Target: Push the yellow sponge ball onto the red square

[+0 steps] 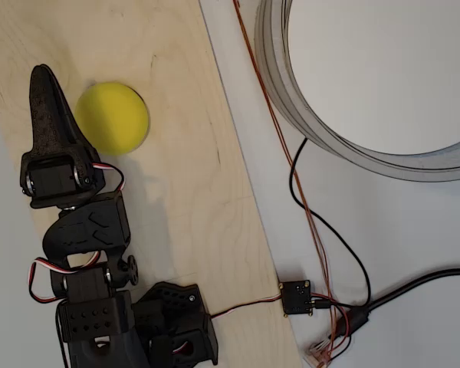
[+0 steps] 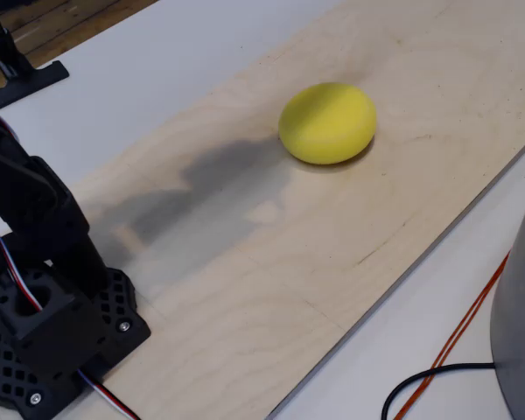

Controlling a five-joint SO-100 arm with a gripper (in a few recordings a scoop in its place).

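Observation:
The yellow sponge ball (image 1: 113,116) rests on the pale plywood board (image 1: 192,192) near its upper left in the overhead view. In the fixed view the ball (image 2: 326,122) sits on bare wood. My black gripper (image 1: 42,80) points toward the top of the overhead view, just left of the ball, its side close to or touching the ball. Its fingers taper together into a single point with nothing between them. The red square is hidden or out of view.
A large grey ring (image 1: 291,100) lies off the board at the upper right. Orange and black cables (image 1: 314,230) and a small black box (image 1: 295,297) lie on the white table right of the board. The arm's base (image 2: 44,324) stands at the board's near end.

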